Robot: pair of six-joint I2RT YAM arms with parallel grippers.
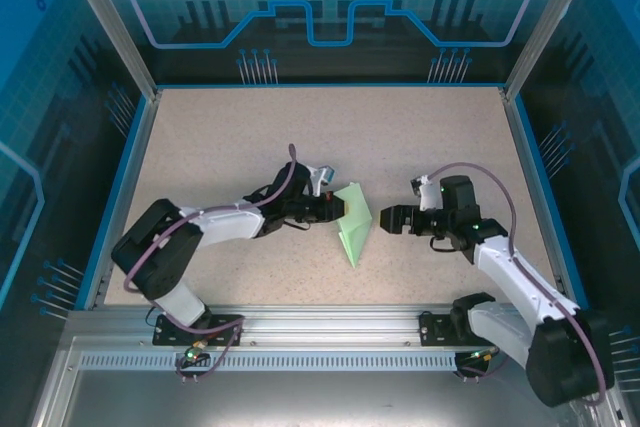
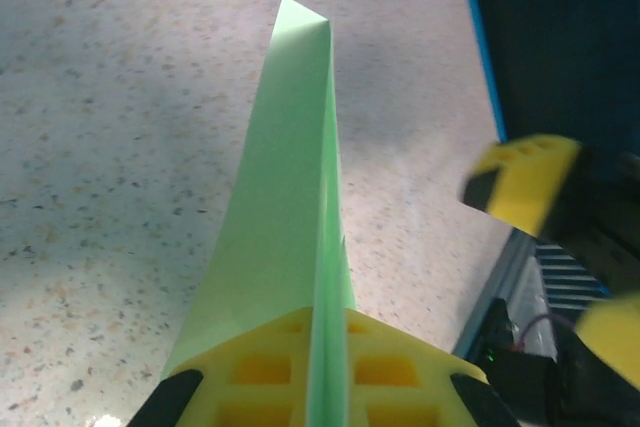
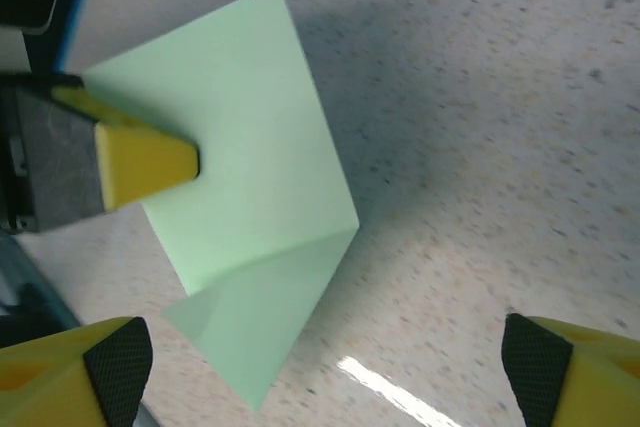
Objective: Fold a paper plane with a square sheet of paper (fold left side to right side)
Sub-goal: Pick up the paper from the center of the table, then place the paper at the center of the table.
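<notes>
Pinching paper (image 1: 352,229) — left pincer (image 1: 336,209) clamped; right pincer (image 1: 386,218) agape

Surfaces: paper, plastic, speckled top, metal.
Sheet of paper (image 3: 240,137): thin, smooth, matt pale green, sharp creases. Tabletop (image 3: 480,97): beige, dark-speckled, stone-like, mostly matt, 1 glare streak. Fingers (image 2: 262,375) of the left gripper (image 2: 325,327): matt yellow plastic with moulded square pockets. Right gripper (image 3: 328,357): same yellow plastic, black textured tips. Front rail (image 1: 300,322): silver metal, satin, slotted. Side panels (image 1: 40,67): glossy blue.
</notes>
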